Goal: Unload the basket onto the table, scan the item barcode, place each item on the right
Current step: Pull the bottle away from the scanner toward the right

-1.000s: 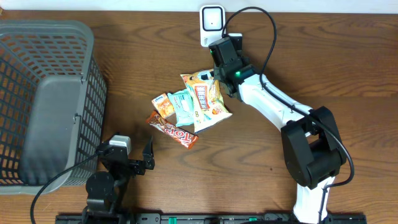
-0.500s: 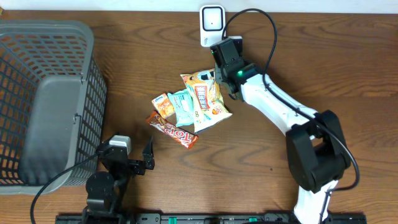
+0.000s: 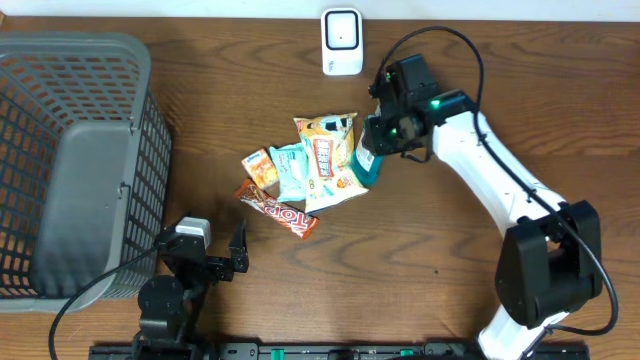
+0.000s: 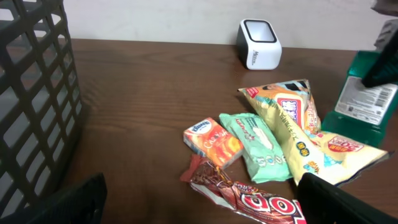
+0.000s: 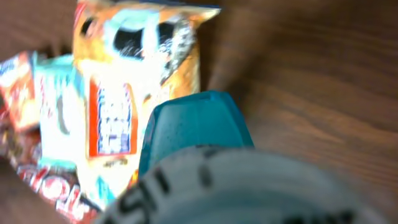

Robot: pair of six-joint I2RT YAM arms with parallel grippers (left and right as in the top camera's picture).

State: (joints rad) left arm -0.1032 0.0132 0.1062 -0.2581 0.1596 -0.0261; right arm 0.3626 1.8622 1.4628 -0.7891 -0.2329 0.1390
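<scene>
A teal bottle [image 3: 366,161] with a white barcode label [image 4: 367,94] hangs just right of the snack pile, and my right gripper [image 3: 383,138] is shut on its top. In the right wrist view the teal bottle [image 5: 193,130] fills the lower middle and hides the fingers. The white scanner [image 3: 341,41] stands at the table's far edge, up and to the left of this gripper. My left gripper [image 4: 205,214] rests open near the front edge, with nothing between its dark fingers [image 4: 71,200].
The pile holds a yellow chip bag [image 3: 328,150], a mint pack [image 3: 296,171], a small orange pack [image 3: 262,167] and a red chocolate bar [image 3: 281,209]. A grey mesh basket [image 3: 60,150] fills the left side. Black cable loops over the right arm.
My right arm has swung from beside the scanner to the right and toward the front, and the teal bottle now shows under its gripper. The left arm has not moved.
</scene>
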